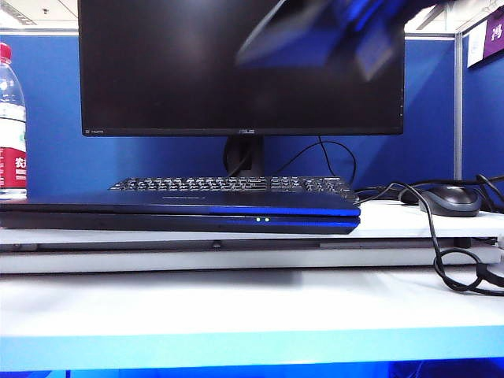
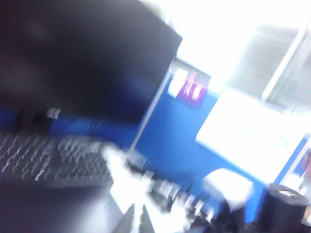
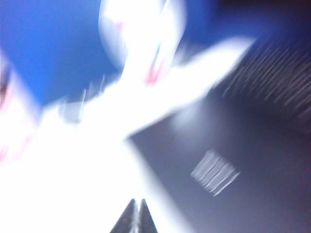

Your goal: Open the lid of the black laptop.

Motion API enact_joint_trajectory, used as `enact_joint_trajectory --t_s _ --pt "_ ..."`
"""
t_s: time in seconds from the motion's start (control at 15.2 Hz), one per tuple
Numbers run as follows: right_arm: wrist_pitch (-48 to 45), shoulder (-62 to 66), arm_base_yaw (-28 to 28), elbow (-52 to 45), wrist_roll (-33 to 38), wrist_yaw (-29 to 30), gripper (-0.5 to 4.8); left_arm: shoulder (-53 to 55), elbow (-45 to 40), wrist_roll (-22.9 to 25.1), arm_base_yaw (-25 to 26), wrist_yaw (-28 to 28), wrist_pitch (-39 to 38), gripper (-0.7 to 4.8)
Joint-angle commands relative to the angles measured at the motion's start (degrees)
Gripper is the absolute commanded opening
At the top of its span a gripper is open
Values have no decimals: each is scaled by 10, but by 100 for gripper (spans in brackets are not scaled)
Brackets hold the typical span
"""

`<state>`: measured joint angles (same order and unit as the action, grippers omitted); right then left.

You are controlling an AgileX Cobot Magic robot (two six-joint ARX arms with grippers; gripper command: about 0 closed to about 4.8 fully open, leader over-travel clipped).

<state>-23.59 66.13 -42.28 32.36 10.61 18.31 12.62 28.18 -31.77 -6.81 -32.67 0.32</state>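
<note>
Still shut, the lid [image 1: 181,203] is lying at six o'clock while both grippers, left gripper [image 2: 137,219] and right gripper [image 3: 135,217] (tips pressed together, holding nothing), are blurring, risking striking the monitor [image 1: 236,67].

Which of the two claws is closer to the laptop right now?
Probably right, but blur leaves doubt. The right gripper hangs above the lid of the laptop. The left gripper, outside the exterior view, hangs over the desk beside it, near the keyboard.

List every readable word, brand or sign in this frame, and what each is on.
"ASUS": monitor bezel, centre.
"HDMI": same bezel, left corner, barely legible.
Chinese characters: bottle label, cut off.
One Chinese character: wall sign, too small to be sure.
Laptop, keyboard: nothing legible.
Wrist views: too blurred.
</note>
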Motion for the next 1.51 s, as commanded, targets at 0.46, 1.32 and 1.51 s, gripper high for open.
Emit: enact_joint_trajectory --t_s 0.46,1.32,1.51 --pt "50 100 -23 7 -2 -88 -1 454 82 247 -27 61 -258 -5" --pt "80 143 19 7 -21 -96 -1 522 82 236 -105 136 -182 -5" --pt "66 146 25 7 -23 -101 -1 522 82 236 -105 136 -183 -5"
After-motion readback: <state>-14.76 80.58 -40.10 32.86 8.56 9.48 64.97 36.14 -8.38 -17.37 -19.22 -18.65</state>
